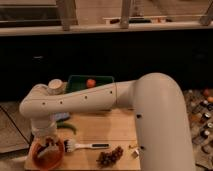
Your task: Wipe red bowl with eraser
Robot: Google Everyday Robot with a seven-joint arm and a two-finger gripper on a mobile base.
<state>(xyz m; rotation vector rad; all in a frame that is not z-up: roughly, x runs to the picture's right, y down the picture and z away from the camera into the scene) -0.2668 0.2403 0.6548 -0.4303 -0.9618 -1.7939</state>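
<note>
The red bowl (46, 156) sits at the front left corner of the wooden table (111, 128). My gripper (47, 146) reaches down from the big white arm (100, 100), above the bowl. A whitish piece, likely the eraser (49, 148), shows at the gripper tip above the bowl. The arm's wrist hides the back of the bowl.
A dark-headed brush with a white handle (85, 146) lies right of the bowl. Dark grapes (110, 156) lie at the front. A dark green tray (90, 82) holding an orange ball (90, 83) stands behind. A green item (67, 126) lies by the arm. Small objects crowd the right edge.
</note>
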